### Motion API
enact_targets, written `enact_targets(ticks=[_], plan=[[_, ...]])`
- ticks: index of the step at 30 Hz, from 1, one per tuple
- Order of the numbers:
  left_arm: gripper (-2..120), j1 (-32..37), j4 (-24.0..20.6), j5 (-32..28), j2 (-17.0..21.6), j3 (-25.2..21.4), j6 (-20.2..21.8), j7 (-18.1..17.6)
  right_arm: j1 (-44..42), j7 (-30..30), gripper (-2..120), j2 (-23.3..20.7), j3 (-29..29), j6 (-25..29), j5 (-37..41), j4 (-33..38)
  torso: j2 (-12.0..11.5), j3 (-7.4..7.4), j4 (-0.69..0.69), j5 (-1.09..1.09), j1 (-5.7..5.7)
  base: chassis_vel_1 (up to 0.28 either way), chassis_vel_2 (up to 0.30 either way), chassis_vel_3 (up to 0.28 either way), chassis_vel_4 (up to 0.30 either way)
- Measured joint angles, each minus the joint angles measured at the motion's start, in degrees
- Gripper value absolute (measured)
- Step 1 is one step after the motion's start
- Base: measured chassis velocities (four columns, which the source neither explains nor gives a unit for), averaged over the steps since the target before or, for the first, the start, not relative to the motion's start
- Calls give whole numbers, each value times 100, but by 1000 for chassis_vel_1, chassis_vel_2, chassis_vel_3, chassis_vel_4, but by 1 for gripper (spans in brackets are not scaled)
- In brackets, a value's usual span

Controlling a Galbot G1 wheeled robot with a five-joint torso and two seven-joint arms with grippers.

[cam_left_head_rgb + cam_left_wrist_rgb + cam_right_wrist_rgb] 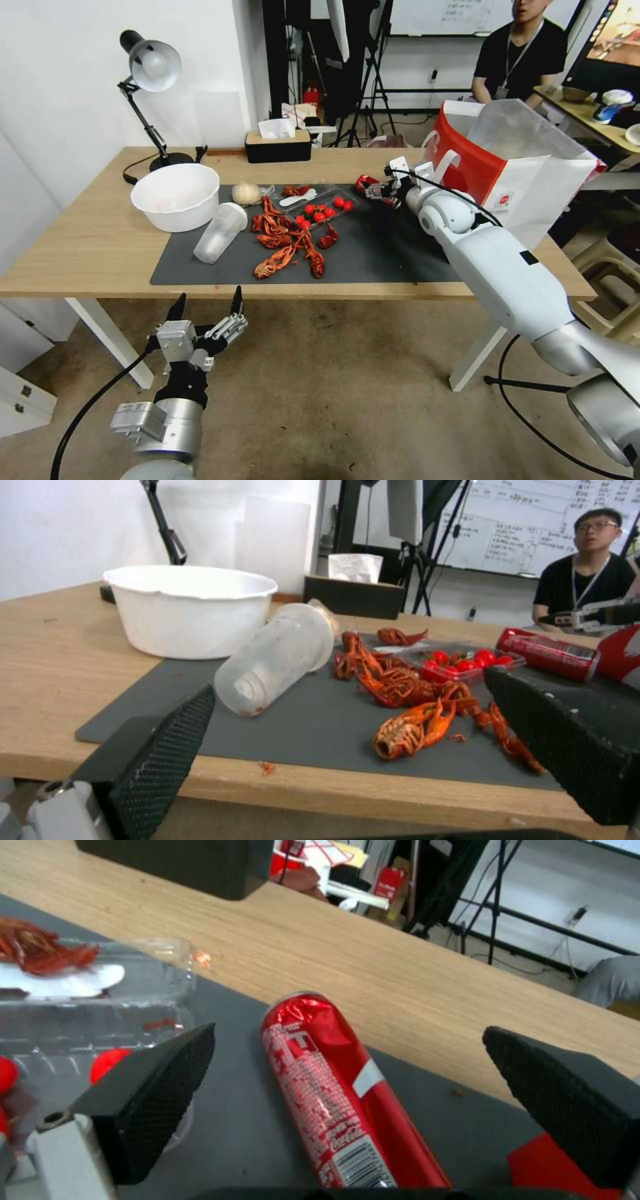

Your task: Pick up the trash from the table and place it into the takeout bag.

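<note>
On the table (80,253), a dark mat (373,257) carries the trash. A white bowl (175,195) stands at its left. Beside it a clear plastic cup (220,232) lies on its side, also in the left wrist view (277,657). Red crayfish shells (287,243) (407,725) litter the middle. A red can (365,182) (347,1090) lies near the mat's far edge. My right gripper (379,191) (348,1032) is open, with a finger on either side of the can and neither touching it. The takeout bag (527,167) stands open at the right. My left gripper (207,308) (350,682) is held open in front of the front edge, above table height.
A clear tray of cherry tomatoes (325,208), a white spoon (298,198) and a small beige lump (247,193) also lie on the mat. A desk lamp (150,73) and a black tissue box (277,143) stand at the back. A person sits behind the bag.
</note>
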Motion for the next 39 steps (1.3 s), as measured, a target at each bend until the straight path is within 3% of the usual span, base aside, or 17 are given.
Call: enact_targets(ticks=[14, 28, 39], plan=[[100, -14, 39, -13, -1, -9, 5, 1, 210, -297, 100, 70, -68, -16, -132, -479, 0, 0, -1, 0, 0, 0, 0, 0, 0], [100, -26, 66, -23, 11, -15, 4, -2, 462, -1109, 100, 53, -278, 37, -505, -990, 0, 0, -1, 1, 0, 0, 0, 0, 0], [100, -6, 58, -23, 18, -11, 4, -7, 606, -1349, 100, 134, -374, 47, -662, -1414, 0, 0, 0, 0, 0, 0, 0, 0, 0]])
